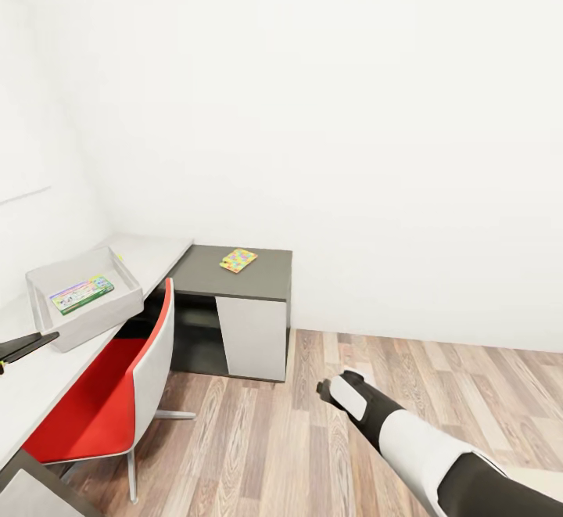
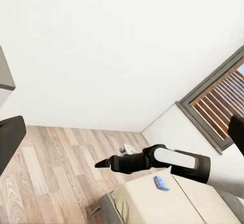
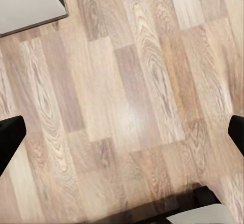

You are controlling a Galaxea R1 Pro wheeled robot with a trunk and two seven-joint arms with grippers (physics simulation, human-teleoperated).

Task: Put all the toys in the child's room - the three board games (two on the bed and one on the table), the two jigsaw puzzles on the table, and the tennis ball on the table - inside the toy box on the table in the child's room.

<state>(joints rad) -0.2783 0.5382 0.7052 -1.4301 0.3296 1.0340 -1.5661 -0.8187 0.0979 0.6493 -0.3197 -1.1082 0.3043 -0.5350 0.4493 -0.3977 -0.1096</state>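
The light grey toy box [image 1: 47, 281] stands on the pale table [image 1: 148, 255] at the left, with a flat green-edged colourful board game [image 1: 81, 294] lying inside. One jigsaw puzzle [image 1: 238, 260] lies on the lower dark grey desk [image 1: 203, 278] beyond the table's end. A small blue board game [image 2: 161, 183] rests on the beige bed [image 2: 173, 203]. My right gripper [image 1: 322, 389] hangs over the wood floor, well away from the desks, its fingers [image 3: 10, 142] spread wide with nothing between. My left gripper [image 2: 124, 135] is also open and empty, near the table's edge.
A red chair [image 1: 94, 407] is tucked against the table, in front of the toy box. The dark desk has a white cabinet panel [image 1: 252, 337]. Open plank floor [image 1: 258, 446] lies between me and the desk. A grey-framed window [image 2: 218, 107] is beside the bed.
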